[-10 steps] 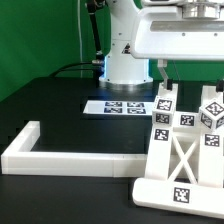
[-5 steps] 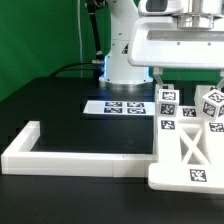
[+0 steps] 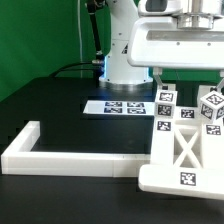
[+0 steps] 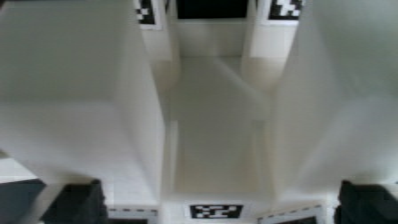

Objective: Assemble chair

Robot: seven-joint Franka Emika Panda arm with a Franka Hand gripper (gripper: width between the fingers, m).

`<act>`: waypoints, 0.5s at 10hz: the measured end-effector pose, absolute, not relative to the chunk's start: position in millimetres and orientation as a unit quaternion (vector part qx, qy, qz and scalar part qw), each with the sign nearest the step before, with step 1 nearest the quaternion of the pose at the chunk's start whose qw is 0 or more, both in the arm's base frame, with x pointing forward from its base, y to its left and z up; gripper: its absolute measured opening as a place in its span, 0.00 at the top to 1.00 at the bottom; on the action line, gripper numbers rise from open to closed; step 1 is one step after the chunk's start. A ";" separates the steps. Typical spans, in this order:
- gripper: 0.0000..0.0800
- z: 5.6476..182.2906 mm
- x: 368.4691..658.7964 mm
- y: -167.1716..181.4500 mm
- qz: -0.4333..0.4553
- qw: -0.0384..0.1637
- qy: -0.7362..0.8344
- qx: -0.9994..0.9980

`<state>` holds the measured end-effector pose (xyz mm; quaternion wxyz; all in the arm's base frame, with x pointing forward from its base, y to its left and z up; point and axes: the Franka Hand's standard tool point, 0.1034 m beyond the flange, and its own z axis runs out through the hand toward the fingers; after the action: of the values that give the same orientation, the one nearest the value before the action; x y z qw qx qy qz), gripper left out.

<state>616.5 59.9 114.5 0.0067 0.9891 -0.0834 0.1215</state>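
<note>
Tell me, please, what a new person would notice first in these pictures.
The matte white tagged chair assembly with its crossed brace stands out at the exterior view's right, under the arm's big white head. Behind it lies the flat white marker board; the long low white border rail runs at the left.

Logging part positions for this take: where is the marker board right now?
In the exterior view, the marker board lies flat on the black table just in front of the robot base, to the exterior view's left of the tagged chair assembly.
</note>
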 end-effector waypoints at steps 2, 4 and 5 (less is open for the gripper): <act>0.19 118.4 613.7 52.0 0.136 0.005 -0.092 0.986; 0.19 114.8 603.3 54.4 0.148 0.007 -0.092 0.985; 0.19 114.4 602.9 54.7 0.152 0.007 -0.092 0.984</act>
<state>602.9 54.7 114.4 0.0072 0.9841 -0.0924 0.1518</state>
